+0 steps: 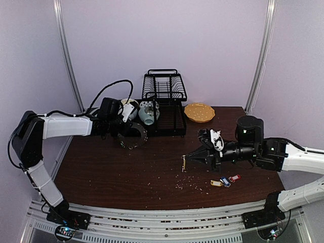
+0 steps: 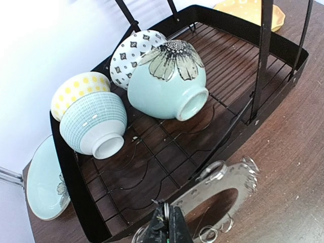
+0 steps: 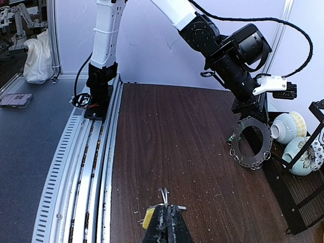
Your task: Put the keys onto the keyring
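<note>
Where the grey slotted rail [image 1: 152,217] carries the two arm bases at the near edge, the dark wood-grain bench [image 1: 111,177] begins, dusted all over with pale crumbs [image 1: 177,185]. Near that edge on the right lie three keys [image 1: 225,181] in a tight row, their tags yellow, blue and red. Just beyond them the right arm [image 1: 283,154] reaches leftward, its jaws pinched shut on a fourth key [image 1: 184,163] with a yellowish tag, well apart from the others, over the bench's middle. Farther back on the left, the left arm [image 1: 66,125] has its jaws clamped on the rim of the keyring [image 2: 230,174], which stands tilted on edge just beside the black dish rack [image 1: 164,109]; whether its lower edge touches the wood I cannot tell. Inside the rack lean patterned bowls [image 2: 167,86], a pale-blue plate [image 2: 43,182] stands against the outside of its end, and an orange scalloped plate [image 1: 199,112] sits to its right. Behind everything rise plain lavender walls [image 1: 202,40] and two slanting metal poles [image 1: 68,55].
</note>
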